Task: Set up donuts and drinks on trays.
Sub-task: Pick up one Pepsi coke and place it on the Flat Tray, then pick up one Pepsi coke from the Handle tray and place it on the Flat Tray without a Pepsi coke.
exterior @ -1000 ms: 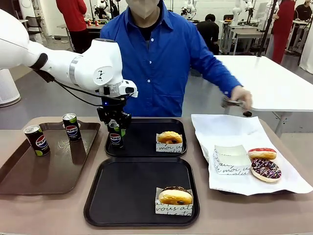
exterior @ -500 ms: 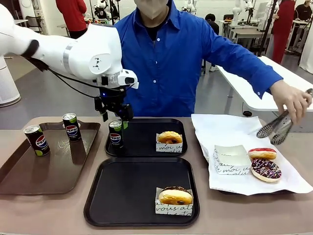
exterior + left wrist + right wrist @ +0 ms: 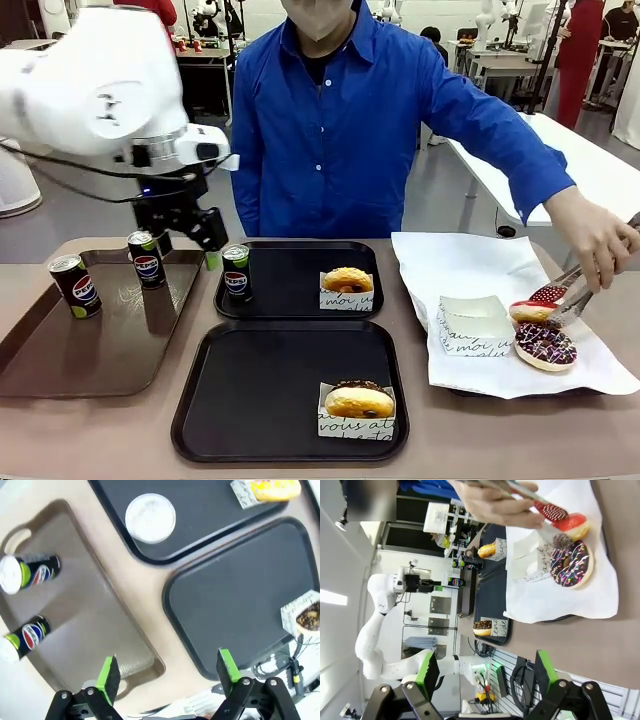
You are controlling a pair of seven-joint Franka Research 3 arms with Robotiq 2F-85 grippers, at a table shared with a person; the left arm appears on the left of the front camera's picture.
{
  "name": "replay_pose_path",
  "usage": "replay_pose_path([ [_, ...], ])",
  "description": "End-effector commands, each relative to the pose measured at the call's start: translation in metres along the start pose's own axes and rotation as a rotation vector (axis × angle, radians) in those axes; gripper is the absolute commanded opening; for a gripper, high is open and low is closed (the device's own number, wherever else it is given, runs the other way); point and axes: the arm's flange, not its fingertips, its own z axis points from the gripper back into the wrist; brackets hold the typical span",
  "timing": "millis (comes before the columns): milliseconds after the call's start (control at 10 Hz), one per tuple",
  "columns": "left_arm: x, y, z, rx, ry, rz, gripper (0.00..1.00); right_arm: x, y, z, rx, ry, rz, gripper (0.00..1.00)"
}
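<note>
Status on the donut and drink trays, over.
Left gripper open, raised beside can on far tray. Right gripper open. Near tray lacks drink. Person's tongs at red donut.

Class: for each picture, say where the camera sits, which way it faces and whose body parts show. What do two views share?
Front view: between the arms, facing across the table to the person; shows the left arm, open left hand, the person's hand.
Left wrist view: above the table, looking down on the brown tray; own fingers at bottom.
Right wrist view: rolled sideways, facing the white paper; open right hand at bottom, person's hand above.
Shared: front and left wrist show the can on the far black tray.
</note>
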Motion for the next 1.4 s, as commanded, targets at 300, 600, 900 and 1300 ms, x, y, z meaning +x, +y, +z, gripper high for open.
replay_pose_path([
  [300,0.000,0.000,0.000,0.000,0.000,0.000,1.00,0.001,0.001,0.000,0.019,-0.009,0.016,1.00],
  [600,0.000,0.000,0.000,0.000,0.000,0.000,1.00,0.001,0.001,0.000,0.019,-0.009,0.016,1.00],
  [900,0.001,0.031,0.029,-0.067,-0.035,0.025,1.00,0.001,0.001,0.000,0.019,-0.009,0.016,1.00],
  [1300,-0.056,0.136,0.035,-0.059,-0.074,0.243,1.00,0.001,0.001,0.000,0.019,-0.009,0.016,1.00],
])
